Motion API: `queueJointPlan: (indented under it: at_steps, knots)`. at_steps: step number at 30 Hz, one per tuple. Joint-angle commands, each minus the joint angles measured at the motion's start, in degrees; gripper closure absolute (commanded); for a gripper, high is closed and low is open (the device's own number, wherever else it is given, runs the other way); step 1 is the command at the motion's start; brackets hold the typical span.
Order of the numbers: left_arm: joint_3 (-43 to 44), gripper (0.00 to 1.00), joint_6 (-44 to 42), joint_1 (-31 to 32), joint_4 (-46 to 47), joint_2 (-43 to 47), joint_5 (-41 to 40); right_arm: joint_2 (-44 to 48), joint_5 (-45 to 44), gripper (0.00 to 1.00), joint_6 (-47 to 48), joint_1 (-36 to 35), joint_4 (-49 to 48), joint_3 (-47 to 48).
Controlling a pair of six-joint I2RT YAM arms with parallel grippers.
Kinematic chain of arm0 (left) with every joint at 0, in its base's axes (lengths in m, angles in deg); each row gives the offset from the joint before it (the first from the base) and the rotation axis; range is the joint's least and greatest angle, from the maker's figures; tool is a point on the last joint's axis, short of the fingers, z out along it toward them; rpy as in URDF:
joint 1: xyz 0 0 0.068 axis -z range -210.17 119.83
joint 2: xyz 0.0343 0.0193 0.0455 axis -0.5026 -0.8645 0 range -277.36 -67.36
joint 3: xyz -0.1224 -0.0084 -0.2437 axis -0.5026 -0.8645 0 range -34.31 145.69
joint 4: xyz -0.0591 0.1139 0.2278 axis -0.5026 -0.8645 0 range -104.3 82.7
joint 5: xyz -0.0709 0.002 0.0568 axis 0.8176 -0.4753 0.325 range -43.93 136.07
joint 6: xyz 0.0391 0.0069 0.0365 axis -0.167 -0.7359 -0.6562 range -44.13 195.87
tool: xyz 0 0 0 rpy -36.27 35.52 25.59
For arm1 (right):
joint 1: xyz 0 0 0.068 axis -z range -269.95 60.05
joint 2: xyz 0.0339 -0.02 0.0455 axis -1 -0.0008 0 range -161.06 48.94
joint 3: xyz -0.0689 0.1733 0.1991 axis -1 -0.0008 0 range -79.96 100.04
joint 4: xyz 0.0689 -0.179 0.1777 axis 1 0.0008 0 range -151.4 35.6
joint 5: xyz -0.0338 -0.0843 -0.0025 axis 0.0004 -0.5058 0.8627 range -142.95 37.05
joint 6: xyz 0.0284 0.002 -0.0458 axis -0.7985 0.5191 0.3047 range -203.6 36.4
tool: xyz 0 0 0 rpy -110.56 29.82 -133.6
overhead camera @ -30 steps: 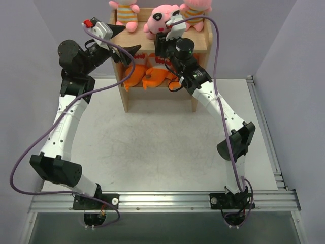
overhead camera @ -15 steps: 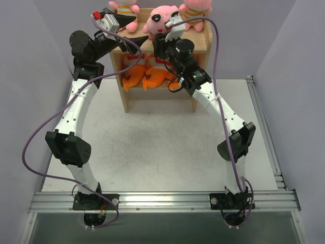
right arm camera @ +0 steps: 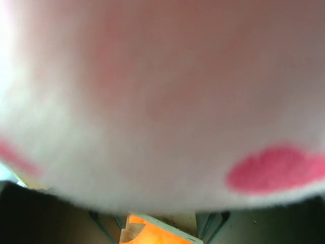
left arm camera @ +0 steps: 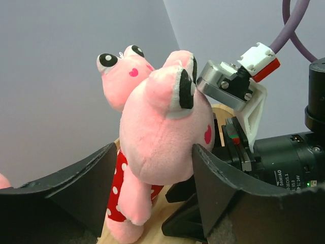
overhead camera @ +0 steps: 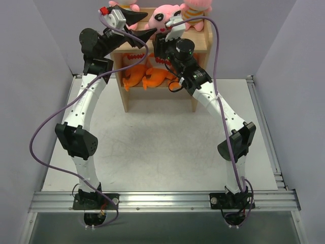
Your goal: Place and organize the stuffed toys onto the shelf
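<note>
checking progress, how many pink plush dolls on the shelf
3 on the light wooden shelf top: left doll partly covered, red polka-dot doll middle, striped doll right.

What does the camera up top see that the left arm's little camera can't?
Only the top view shows the orange fish toys on the shelf's lower tier. Only the left wrist view shows the pink doll's red polka-dot outfit. Both show that doll and the left end effector's fingers beside it.

Pale lilac walls, scuffed white tabletop
</note>
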Motion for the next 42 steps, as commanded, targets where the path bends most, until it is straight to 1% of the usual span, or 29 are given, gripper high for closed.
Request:
queueJointPlan:
  at_steps: [1, 2, 4, 6, 10, 12, 13, 15, 17, 18, 20, 22, 23, 25, 26, 27, 28, 30, 31, 34, 37, 38, 42]
  knots:
    - [3.34, 0.32, 0.88, 0.31, 2.67, -1.46, -1.74, 4.0, 1.39, 0.55, -0.19, 0.46, -2.72, -0.9]
    - [3.6, 0.37, 1.24, 0.48, 3.11, -2.16, -3.4, 4.35, 1.48, 0.55, -0.19, 0.46, -2.81, -1.6]
    - [3.78, 0.43, 2.81, 0.49, 5.74, -2.86, -5.51, 5.84, 1.92, 0.55, -1.58, 0.46, -3.77, -3.1]
    - [3.86, 0.49, 3.52, 0.49, 8.11, -3.65, -9.02, 8.29, 2.53, 0.55, -2.29, 0.38, -5.18, -6.61]
    - [6.84, 0.53, 3.96, 0.49, 9.35, -5.76, -12.28, 13.65, 3.15, 0.54, -4.05, 0.38, -9.48, -14.34]
    - [8.34, 0.57, 4.32, 0.49, 9.0, -7.34, -13.16, 17.25, 2.98, 0.53, -4.84, 0.38, -10.28, -19.07]
    - [8.96, 0.6, 4.66, 0.4, 9.09, -7.78, -14.21, 18.4, 2.89, 0.53, -5.19, 0.38, -10.46, -20.41]
    - [9.84, 0.62, 5.45, 0.49, 10.05, -8.93, -14.75, 21.64, 2.98, 0.53, -5.37, 0.38, -10.63, -23.91]
    - [10.28, 0.62, 6.77, 0.57, 10.76, -9.63, -14.05, 22.71, 3.15, 0.52, -3.97, 0.38, -11.16, -24.81]
    - [10.11, 0.62, 7.21, 0.75, 10.93, -9.72, -13.53, 22.11, 2.89, 0.52, -3.1, 0.46, -10.55, -22.81]
    - [9.23, 0.6, 7.83, 0.93, 10.76, -9.11, -11.95, 20.44, 2.54, 0.52, -0.99, 0.73, -7.13, -19.91]
    - [6.16, 0.56, 7.83, 1.01, 10.76, -7.97, -10.63, 18.59, 2.62, 0.52, -0.71, 0.99, -5.72, -17.36]
    - [4.85, 0.51, 7.66, 1.1, 10.85, -6.22, -9.14, 18.24, 2.8, 0.52, -0.63, 1.25, -5.8, -17.26]
    - [0.28, 0.44, 5.56, 1.01, 10.32, -4.02, -7.81, 18.06, 3.24, 0.52, -0.63, 1.34, -5.8, -17.25]
    - [-1.3, 0.38, 4.5, 1.01, 8.67, -1.83, -7.02, 18.23, 3.41, 0.52, -0.71, 1.43, -5.8, -17.34]
    - [-2.71, 0.34, 3.53, 0.93, 7.87, -0.68, -6.84, 18.67, 3.42, 0.52, -0.71, 1.43, -5.54, -17.52]
    - [-6.03, 0.32, 2.05, 0.93, 7.42, 1.59, -6.84, 19.02, 3.42, 0.52, -0.71, 1.43, -5.01, -17.78]
    - [-9.65, 0.26, 1.51, 1.01, 8.21, 3.8, -7.54, 20.25, 3.33, 0.52, -0.63, 1.43, -4.4, -18.75]
    - [-13.32, 0.24, 1.5, 0.84, 8.73, 5.73, -7.8, 20.61, 3.15, 0.52, -0.63, 1.43, -3.52, -18.92]
    - [-19.66, 0.2, 1.85, 0.93, 9.79, 9.6, -9.74, 21.75, 3.15, 0.52, -0.63, 1.43, 0.08, -18.75]
    - [-24.16, 0.17, 2.38, 0.93, 10.32, 13.64, -11.23, 23.33, 3.85, 0.51, -0.71, 1.43, 4.03, -18.75]
    - [-26.96, 0.17, 2.56, 1.01, 10.58, 14.62, -11.67, 24.29, 5.77, 0.51, -0.71, 1.43, 5.0, -18.84]
    - [-32.06, 0.15, 3.7, 1.01, 9.71, 19.36, -12.9, 27.89, 9.65, 0.5, -2.03, 1.43, 7.03, -21.03]
